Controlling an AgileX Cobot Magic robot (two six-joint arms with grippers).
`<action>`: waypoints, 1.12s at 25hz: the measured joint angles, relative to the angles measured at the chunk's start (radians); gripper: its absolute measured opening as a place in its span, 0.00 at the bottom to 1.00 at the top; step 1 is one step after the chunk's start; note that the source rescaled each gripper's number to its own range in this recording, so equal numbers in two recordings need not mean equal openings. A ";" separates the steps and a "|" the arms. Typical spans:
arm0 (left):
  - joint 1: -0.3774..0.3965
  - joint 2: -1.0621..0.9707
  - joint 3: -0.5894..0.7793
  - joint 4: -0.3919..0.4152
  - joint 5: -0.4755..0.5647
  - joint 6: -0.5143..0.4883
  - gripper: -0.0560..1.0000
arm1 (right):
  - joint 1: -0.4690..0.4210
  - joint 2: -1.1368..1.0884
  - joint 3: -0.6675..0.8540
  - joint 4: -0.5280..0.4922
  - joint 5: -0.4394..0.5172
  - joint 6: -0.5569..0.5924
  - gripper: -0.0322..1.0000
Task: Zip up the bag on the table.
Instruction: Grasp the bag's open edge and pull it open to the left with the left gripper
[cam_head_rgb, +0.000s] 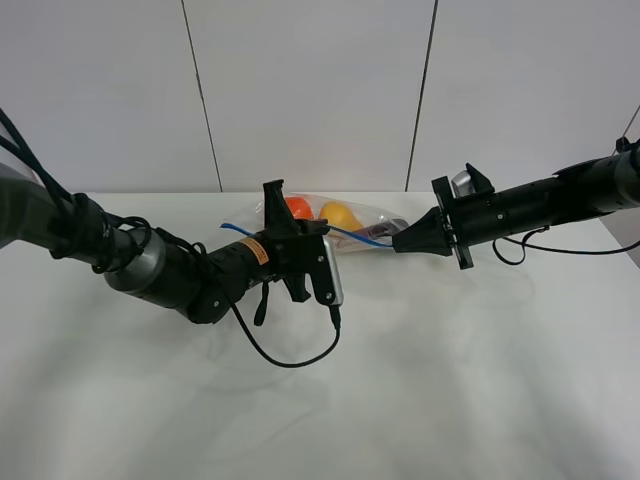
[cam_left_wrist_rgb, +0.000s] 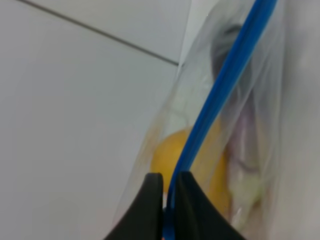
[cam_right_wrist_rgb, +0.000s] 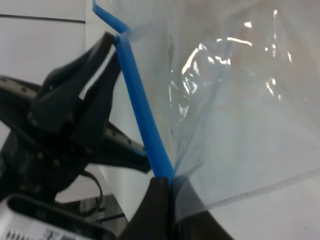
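Note:
The clear plastic bag (cam_head_rgb: 345, 222) lies at the far middle of the white table (cam_head_rgb: 450, 380), with orange (cam_head_rgb: 298, 208), yellow (cam_head_rgb: 340, 215) and purple (cam_head_rgb: 392, 227) toy produce inside. Its blue zip strip (cam_head_rgb: 368, 240) is stretched between the two grippers. My left gripper (cam_head_rgb: 320, 232) is shut on the strip (cam_left_wrist_rgb: 225, 85) near the bag's middle; the wrist view shows its tips (cam_left_wrist_rgb: 169, 176) pinching it. My right gripper (cam_head_rgb: 398, 243) is shut on the strip (cam_right_wrist_rgb: 142, 110) at the right end, tips (cam_right_wrist_rgb: 170, 182) closed around it. The left gripper (cam_right_wrist_rgb: 116, 42) also shows there.
A white panelled wall (cam_head_rgb: 310, 90) stands right behind the bag. The left arm's loose black cable (cam_head_rgb: 290, 362) hangs onto the table in front of the bag. A cable loop (cam_head_rgb: 510, 250) hangs under the right arm.

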 joint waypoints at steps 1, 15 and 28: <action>0.011 0.000 0.005 0.000 -0.001 0.002 0.06 | 0.000 0.000 0.000 0.000 0.000 0.000 0.03; 0.193 0.000 0.094 -0.002 -0.078 0.057 0.05 | 0.000 0.000 0.000 -0.004 0.001 0.000 0.03; 0.282 0.000 0.097 0.008 -0.086 0.057 0.05 | 0.000 0.000 0.000 0.000 0.003 0.000 0.03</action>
